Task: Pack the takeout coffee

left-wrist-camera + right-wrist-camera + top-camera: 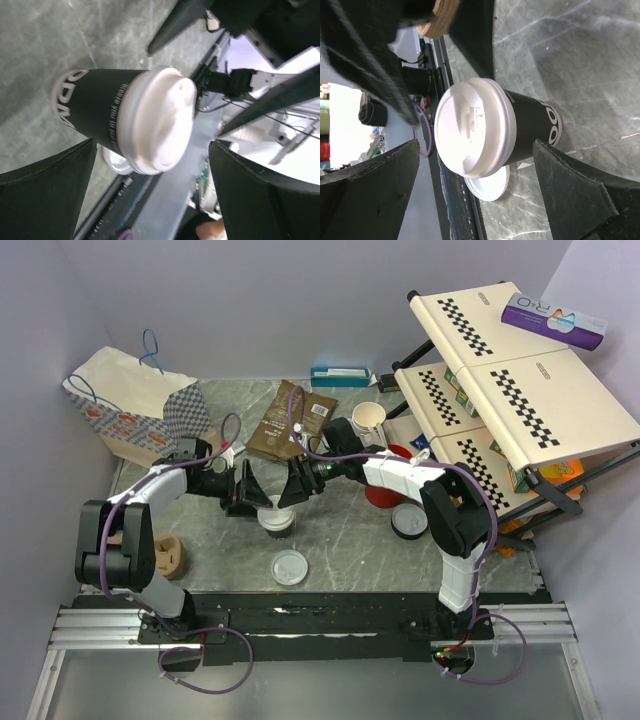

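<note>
"R+O" on purple box (553, 321)

The grey marbled tabletop (350, 540) carries a black paper cup with a white plastic lid (275, 517) at its centre. A loose white round lid (289, 567) lies nearer, a brown foil pouch (292, 420) farther back, and a white paper bag with blue handles (135, 405) at the far left.

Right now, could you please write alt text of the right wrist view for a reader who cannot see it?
A black takeout coffee cup with a white lid stands on the grey marbled table, untouched between the open fingers of the right hand. A loose white lid lies nearby.
</note>
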Robot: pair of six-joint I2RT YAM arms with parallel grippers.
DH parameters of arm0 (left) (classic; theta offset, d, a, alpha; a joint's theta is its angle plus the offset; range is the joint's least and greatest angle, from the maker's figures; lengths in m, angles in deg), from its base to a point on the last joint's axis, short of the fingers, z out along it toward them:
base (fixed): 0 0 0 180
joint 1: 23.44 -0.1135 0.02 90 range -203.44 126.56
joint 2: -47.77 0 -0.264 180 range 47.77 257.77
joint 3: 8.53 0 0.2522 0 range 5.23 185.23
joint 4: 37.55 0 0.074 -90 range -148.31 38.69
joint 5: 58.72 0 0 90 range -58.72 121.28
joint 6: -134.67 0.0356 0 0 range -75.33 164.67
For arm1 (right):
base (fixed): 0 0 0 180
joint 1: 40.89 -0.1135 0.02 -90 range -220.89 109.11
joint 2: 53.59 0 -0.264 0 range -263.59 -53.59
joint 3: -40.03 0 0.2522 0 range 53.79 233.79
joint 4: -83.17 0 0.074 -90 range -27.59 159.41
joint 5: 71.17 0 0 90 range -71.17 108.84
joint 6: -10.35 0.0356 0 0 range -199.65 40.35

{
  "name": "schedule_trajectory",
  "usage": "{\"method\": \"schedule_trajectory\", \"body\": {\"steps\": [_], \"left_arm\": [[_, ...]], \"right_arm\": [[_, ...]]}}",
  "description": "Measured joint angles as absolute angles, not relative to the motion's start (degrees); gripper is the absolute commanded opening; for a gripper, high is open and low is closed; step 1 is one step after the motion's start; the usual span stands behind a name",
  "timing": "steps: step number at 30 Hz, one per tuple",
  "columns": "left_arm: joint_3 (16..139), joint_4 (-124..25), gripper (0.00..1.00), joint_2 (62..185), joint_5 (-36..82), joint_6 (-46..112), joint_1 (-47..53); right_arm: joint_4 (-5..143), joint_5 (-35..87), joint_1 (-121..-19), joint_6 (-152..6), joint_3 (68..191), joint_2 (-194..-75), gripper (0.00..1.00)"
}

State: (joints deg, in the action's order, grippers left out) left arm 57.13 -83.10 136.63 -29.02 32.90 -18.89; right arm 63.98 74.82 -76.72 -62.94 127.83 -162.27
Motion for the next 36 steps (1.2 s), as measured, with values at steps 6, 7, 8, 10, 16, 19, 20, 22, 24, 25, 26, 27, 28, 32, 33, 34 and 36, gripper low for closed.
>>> {"method": "schedule_trajectory", "body": {"steps": [6, 7, 8, 10, 16, 19, 20, 22, 24, 25, 26, 27, 28, 32, 33, 34, 36], "left_arm": [[61.8, -94.0, 0.99, 141.2, -31.0, 38.8, -19.0], [61.8, -95.5, 0.99, 142.2, -31.1, 39.6, -19.0], [61.8, -97.2, 0.99, 143.0, -31.1, 40.2, -19.0], [61.8, -99.3, 0.99, 144.2, -31.9, 41.0, -19.0], [61.8, -98.4, 0.99, 144.9, -34.5, 38.3, -19.0], [62.1, -96.5, 0.99, 145.4, -35.5, 36.0, -19.0], [62.6, -95.9, 0.99, 145.9, -35.9, 35.2, -19.0], [63.4, -94.3, 0.99, 146.8, -36.4, 34.0, -19.0], [63.8, -92.5, 0.99, 147.3, -36.6, 32.6, -19.0], [63.8, -91.5, 0.99, 147.4, -36.7, 31.8, -19.0], [64.1, -90.8, 0.99, 147.8, -36.8, 31.1, -19.0], [64.4, -90.1, 0.99, 148.1, -36.8, 30.4, -19.0], [65.0, -89.2, 0.99, 148.7, -36.8, 29.8, -19.0], [68.1, -86.6, 0.99, 151.3, -36.5, 27.9, -19.1], [68.9, -85.7, 0.99, 151.9, -36.3, 27.4, -19.1], [69.6, -84.7, 0.99, 152.3, -36.2, 27.0, -19.1], [70.2, -83.1, 0.99, 152.3, -35.4, 26.3, -19.1]], "right_arm": [[64.4, 74.8, -76.7, -62.2, 126.8, -162.3, 1.00], [64.4, 74.8, -76.7, -62.2, 126.8, -162.3, 1.00], [64.6, 74.8, -76.7, -62.2, 126.8, -162.3, 1.00], [64.7, 74.8, -76.7, -62.1, 126.8, -162.3, 1.00], [64.8, 74.7, -76.7, -62.1, 126.8, -162.3, 1.00], [64.8, 74.5, -76.7, -62.1, 126.7, -162.3, 1.00], [64.8, 74.4, -76.7, -62.1, 126.6, -162.3, 1.00], [64.7, 74.3, -76.7, -62.1, 126.5, -162.3, 1.00], [64.7, 74.1, -76.7, -62.1, 126.4, -162.3, 1.00], [64.7, 73.9, -76.7, -62.2, 126.4, -162.3, 1.00], [64.7, 73.7, -76.7, -62.3, 126.4, -162.3, 1.00], [64.7, 73.4, -76.7, -62.4, 126.4, -162.3, 1.00], [64.7, 73.1, -76.7, -62.5, 126.3, -162.3, 1.00], [64.4, 71.8, -76.6, -62.6, 125.1, -162.2, 1.00], [64.2, 71.6, -76.6, -62.6, 124.8, -162.2, 1.00], [64.0, 71.3, -76.6, -62.6, 124.5, -162.1, 1.00], [63.8, 70.6, -76.5, -62.6, 124.1, -162.1, 1.00]]}}
